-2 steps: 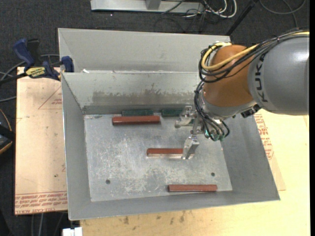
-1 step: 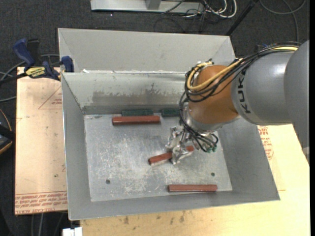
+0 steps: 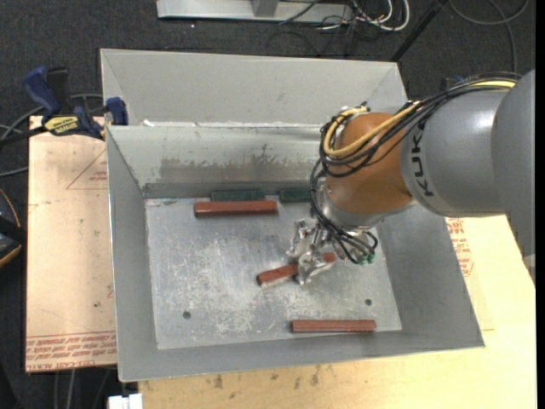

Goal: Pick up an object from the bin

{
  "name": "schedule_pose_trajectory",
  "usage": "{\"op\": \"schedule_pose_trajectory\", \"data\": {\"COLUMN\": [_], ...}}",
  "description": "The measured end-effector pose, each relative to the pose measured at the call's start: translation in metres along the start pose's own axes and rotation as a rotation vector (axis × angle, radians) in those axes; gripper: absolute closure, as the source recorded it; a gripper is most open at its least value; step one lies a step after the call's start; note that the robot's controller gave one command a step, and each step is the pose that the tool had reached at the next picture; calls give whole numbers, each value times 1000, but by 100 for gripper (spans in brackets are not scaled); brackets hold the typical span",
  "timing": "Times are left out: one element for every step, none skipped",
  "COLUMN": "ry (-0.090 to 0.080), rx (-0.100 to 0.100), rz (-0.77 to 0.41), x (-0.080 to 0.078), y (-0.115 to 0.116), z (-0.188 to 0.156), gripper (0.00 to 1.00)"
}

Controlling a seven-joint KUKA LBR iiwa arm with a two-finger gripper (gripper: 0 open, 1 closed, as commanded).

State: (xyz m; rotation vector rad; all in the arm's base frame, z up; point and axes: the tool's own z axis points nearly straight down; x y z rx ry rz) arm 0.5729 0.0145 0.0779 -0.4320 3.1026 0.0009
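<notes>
Three brown bars: flat reddish-brown strips lie well apart on the floor of the grey bin. Take the floor as a clock face, with twelve at the far wall.
Long back bar: lies crosswise at about twelve o'clock, near the far wall.
Long front bar: lies crosswise at about five o'clock, near the front edge.
Short bar: lies just past the centre toward four o'clock, slightly tilted, with its right end running under the gripper.
Green bars: a dark green strip lies just behind the long back bar, and a shorter green piece sits to its right at one o'clock.
Gripper: it is down at floor level on the right end of the short bar. Whether it is wide, narrow or clamped on the bar cannot be told.
Arm: reaches in from three o'clock, with an orange cover and looped cables above the gripper.
Done so far: the gripper appears to be lowered onto one target, the short bar.
Left to do: the short bar appears to rest on the floor, so a confirmed grasp and the lift out of the bin both remain.
</notes>
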Motion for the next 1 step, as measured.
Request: {"op": "schedule_pose_trajectory", "data": {"ry": [-3], "rx": [2], "rz": [41], "x": [3], "y": [-11], "z": [-184], "gripper": [100]}}
